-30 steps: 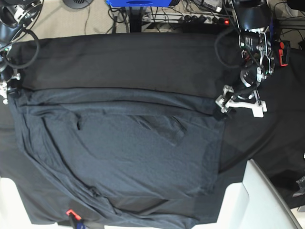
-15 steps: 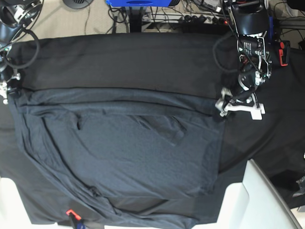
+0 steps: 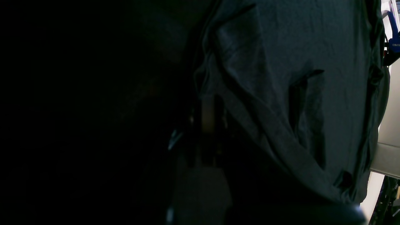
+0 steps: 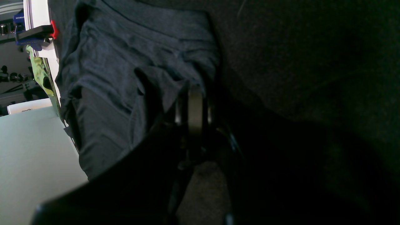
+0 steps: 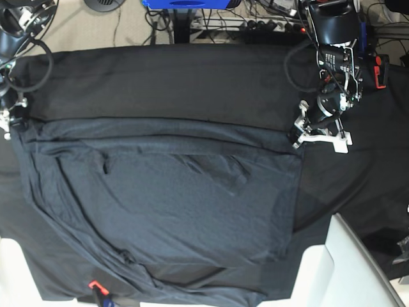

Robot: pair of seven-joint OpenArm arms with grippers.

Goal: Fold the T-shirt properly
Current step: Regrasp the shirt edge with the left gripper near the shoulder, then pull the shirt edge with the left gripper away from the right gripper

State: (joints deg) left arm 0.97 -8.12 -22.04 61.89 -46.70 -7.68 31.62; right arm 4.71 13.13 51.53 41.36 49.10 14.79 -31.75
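Note:
The T-shirt (image 5: 172, 204) lies spread and wrinkled, dark slate blue-grey, on the black tablecloth (image 5: 172, 80). At the shirt's far right corner in the base view, my left gripper (image 5: 299, 137) is down on the fabric. The left wrist view shows that gripper (image 3: 207, 106) shut, with the T-shirt (image 3: 297, 62) edge bunched at its tips. My right gripper (image 5: 9, 123) sits at the shirt's far left corner. In the right wrist view it (image 4: 194, 93) is shut on a gathered edge of the T-shirt (image 4: 125, 53).
White table panels show at the near right (image 5: 348, 268) and near left (image 5: 9, 275). A red-tipped clamp (image 5: 96, 286) holds the cloth at the front edge. Cables and a blue box (image 5: 185, 4) lie beyond the table's far edge.
My left gripper's jaws have gone from wide open to shut at the shirt's far right corner, shifting slightly down. The right arm and the shirt have stayed put.

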